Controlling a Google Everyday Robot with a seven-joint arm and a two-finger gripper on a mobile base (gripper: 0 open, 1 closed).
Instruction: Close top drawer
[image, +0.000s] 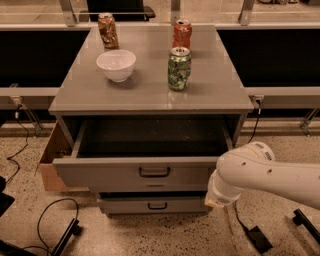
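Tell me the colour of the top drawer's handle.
Black handle on the grey top drawer; camera view shows it. The hand sits by its right front corner.

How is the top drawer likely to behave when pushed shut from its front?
The top drawer looks like rigid metal, so it should probably slide without flexing. Its tray looks nearly empty, so likely light. The gripper sits by its right end; pushing there might skew it.
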